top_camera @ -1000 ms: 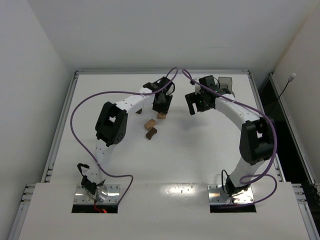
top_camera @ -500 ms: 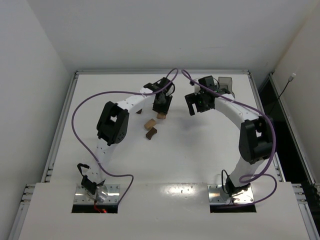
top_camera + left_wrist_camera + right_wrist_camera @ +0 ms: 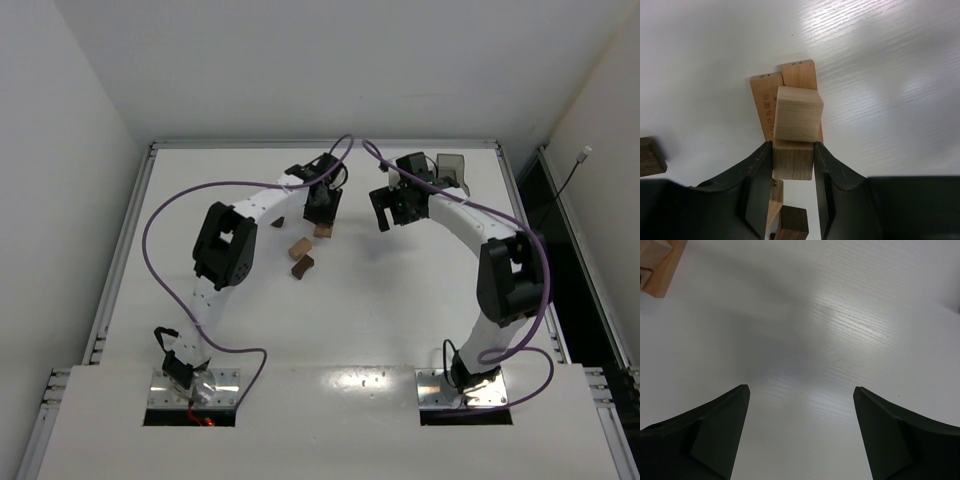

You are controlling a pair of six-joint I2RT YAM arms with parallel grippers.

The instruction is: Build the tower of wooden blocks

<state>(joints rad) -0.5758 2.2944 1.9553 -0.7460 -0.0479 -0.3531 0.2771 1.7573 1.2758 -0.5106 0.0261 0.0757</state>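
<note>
My left gripper (image 3: pixel 322 214) is shut on a light tan cube (image 3: pixel 797 121), its fingers (image 3: pixel 759 170) pressed against both sides. The cube is over two flat tan bars (image 3: pixel 790 82) that lie side by side on the table; I cannot tell whether it touches them. In the top view this small stack (image 3: pixel 323 231) shows just under the gripper. A tan block (image 3: pixel 298 247) and a dark brown block (image 3: pixel 304 265) lie loose to its near left. My right gripper (image 3: pixel 800 388) is open and empty over bare table, right of the stack (image 3: pixel 383 216).
A translucent grey tray (image 3: pixel 452 170) stands at the far right behind the right arm. A dark brown piece (image 3: pixel 650 157) lies left of the left gripper. A tan block corner (image 3: pixel 657 270) shows in the right wrist view.
The right gripper has stayed in place. The left gripper and the cube have stayed in place.
</note>
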